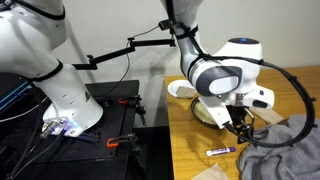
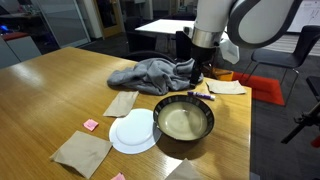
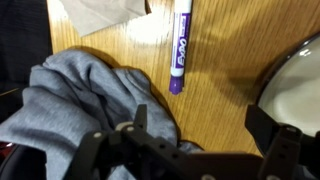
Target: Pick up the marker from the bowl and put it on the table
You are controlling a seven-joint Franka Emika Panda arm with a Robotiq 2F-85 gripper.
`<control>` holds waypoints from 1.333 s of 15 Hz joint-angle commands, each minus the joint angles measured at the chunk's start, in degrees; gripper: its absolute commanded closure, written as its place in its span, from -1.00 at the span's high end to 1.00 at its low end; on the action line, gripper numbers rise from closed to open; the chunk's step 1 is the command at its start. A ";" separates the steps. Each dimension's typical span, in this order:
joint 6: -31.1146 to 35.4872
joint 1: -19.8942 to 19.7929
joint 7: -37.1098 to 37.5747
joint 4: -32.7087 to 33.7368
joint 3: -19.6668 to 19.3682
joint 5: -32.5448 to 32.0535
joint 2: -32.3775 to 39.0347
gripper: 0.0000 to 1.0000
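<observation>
The marker (image 3: 180,48), whitish with a purple end, lies flat on the wooden table (image 3: 225,70) between the grey cloth and the bowl. It also shows in both exterior views (image 1: 222,151) (image 2: 203,96). The bowl (image 2: 163,108), dark-rimmed with a tan inside, holds nothing that I can see; its edge shows at the right of the wrist view (image 3: 296,80). My gripper (image 3: 200,125) is open and empty above the table, its fingers on either side of bare wood, apart from the marker. It also shows in both exterior views (image 1: 240,128) (image 2: 198,75).
A crumpled grey cloth (image 3: 80,100) (image 2: 150,72) lies right beside the gripper. A flat white plate (image 2: 132,130) sits next to the bowl. Brown napkins (image 2: 120,102) (image 2: 82,152) lie on the table.
</observation>
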 commanded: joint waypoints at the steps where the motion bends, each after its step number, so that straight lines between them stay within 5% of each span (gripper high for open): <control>1: -3.80 1.75 -2.23 -5.70 -0.35 0.90 -9.89 1.00; 13: -17.55 4.28 -2.84 -12.70 3.26 0.64 -33.50 1.00; 20: -16.17 4.01 -2.08 -12.40 4.29 0.33 -33.61 1.00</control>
